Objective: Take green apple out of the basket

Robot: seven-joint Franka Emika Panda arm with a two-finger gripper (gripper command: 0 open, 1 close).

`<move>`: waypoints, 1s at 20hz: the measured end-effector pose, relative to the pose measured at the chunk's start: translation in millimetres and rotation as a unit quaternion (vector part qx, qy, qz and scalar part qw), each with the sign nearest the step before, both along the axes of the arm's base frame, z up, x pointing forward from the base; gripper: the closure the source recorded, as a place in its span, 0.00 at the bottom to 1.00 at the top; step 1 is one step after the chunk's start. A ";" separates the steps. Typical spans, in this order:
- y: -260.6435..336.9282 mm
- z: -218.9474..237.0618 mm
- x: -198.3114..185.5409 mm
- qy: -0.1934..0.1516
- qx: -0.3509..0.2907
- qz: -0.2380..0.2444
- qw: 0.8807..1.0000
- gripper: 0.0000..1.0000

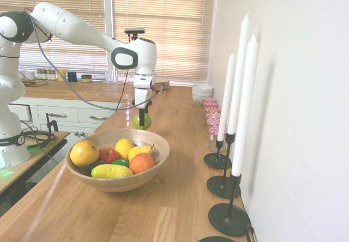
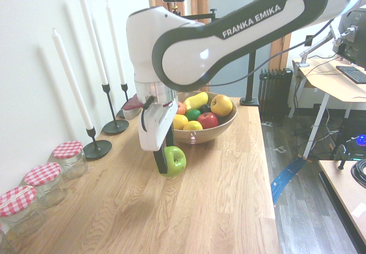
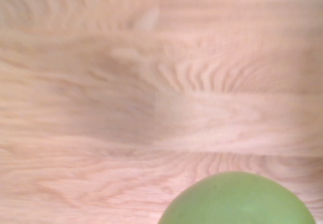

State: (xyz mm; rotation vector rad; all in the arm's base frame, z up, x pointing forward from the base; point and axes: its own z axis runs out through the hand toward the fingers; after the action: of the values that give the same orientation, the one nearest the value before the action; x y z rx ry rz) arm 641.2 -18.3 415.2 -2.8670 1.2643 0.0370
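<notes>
Beyond the basket (image 1: 117, 182), over bare counter (image 2: 189, 208) planks, the gripper (image 2: 167, 161) pinches the green apple (image 2: 175, 160) across its middle, just above the wood. Round, smooth and rigid, it looks liable to slip; grasping its widest girth suits.

The gripper (image 2: 169, 161) holds the green apple (image 2: 175, 161) between its dark fingers (image 2: 160, 160), outside the basket (image 2: 210, 133) and low over the wooden bench (image 2: 171, 208). The basket stands behind, with other fruits inside. Three white candles (image 2: 70, 76) stand along the wall.
</notes>
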 end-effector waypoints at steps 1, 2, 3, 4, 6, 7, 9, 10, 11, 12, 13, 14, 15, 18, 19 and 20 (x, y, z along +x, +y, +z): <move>-0.5 -8.7 0.4 0.002 0.000 0.000 1.000 1.00; -0.7 -16.9 0.8 0.006 -0.001 -0.001 1.000 1.00; -1.0 -24.3 1.5 0.008 -0.001 -0.001 1.000 1.00; -1.5 -30.5 2.2 0.011 -0.001 -0.001 1.000 1.00; -2.7 -41.9 2.5 0.016 -0.002 -0.003 1.000 1.00; -3.6 -46.4 2.2 0.018 -0.002 -0.003 1.000 1.00; -5.7 -47.6 2.3 0.018 -0.002 -0.005 1.000 1.00; -6.6 -47.9 2.1 0.018 -0.002 -0.006 1.000 1.00; -7.2 -47.9 2.0 0.018 -0.002 -0.006 1.000 1.00; -8.1 -47.8 2.0 0.018 -0.002 -0.007 1.000 0.00; -9.1 -47.8 1.9 0.018 -0.002 -0.008 1.000 0.00; -10.0 -47.7 1.8 0.018 -0.002 -0.008 1.000 0.00; -11.0 -47.6 1.7 0.018 -0.002 -0.009 1.000 0.00; -16.3 -47.4 1.4 0.018 -0.002 -0.012 1.000 0.00; -19.1 -47.3 1.3 0.018 -0.002 -0.014 1.000 0.00; -22.2 -47.2 1.1 0.018 -0.003 -0.015 1.000 0.00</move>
State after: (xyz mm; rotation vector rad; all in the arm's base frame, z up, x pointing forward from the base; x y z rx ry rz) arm 642.2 -40.5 368.0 -2.8636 1.3154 0.0849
